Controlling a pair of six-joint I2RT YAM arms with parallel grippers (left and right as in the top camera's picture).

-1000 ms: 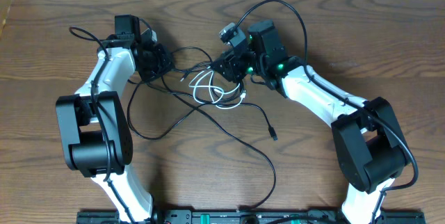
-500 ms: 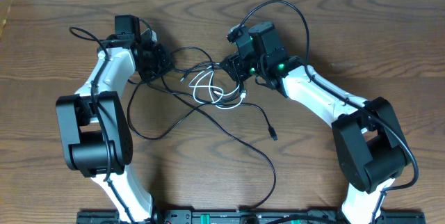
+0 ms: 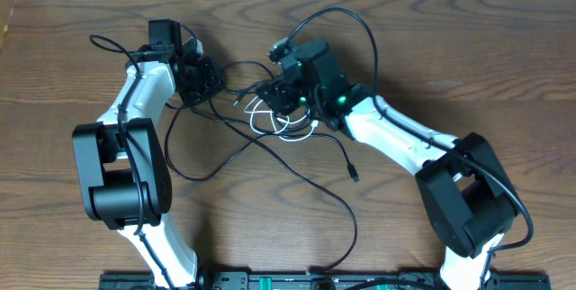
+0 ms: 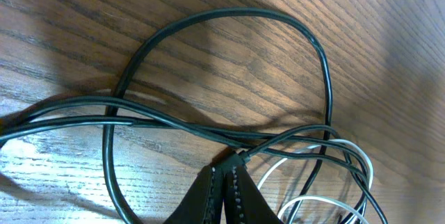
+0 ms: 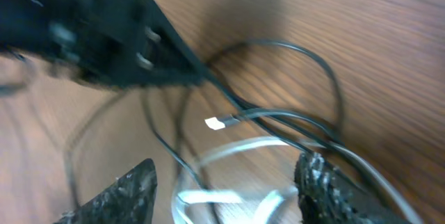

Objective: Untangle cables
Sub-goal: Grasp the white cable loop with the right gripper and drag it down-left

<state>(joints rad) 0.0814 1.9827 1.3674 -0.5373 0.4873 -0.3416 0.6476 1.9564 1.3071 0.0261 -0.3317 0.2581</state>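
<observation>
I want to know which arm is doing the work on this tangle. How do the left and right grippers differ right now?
The left gripper is shut, pinching a black cable at its tip; the right gripper is open and holds nothing. The left gripper sits beside the tangle; the right gripper hovers over the white cable loops. Both are aimed at the same tangle.

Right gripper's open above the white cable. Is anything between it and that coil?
No foreign object is in the way. In the right wrist view the right gripper stands open over the white cable. The black cables cross the coil's far side and run to the left gripper, which is shut on one of them.
</observation>
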